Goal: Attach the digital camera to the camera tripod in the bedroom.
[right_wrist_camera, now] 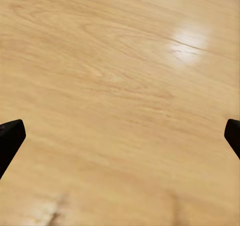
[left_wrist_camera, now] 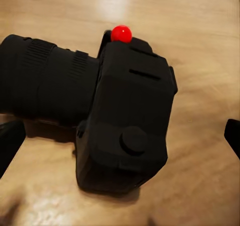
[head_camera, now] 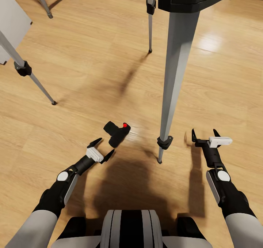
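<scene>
Matte-black, the digital camera (head_camera: 117, 132) lies on the wood plank floor (head_camera: 91, 65), its red button (head_camera: 125, 125) facing away from the robot and its lens pointing left. Just beside it, the left gripper (head_camera: 102, 148) hangs with jaws spread, holding nothing. The camera tripod (head_camera: 171, 94) stands close by, one leg planted between the two arms. The right gripper (head_camera: 204, 132) is likewise spread wide and empty above bare floor.
</scene>
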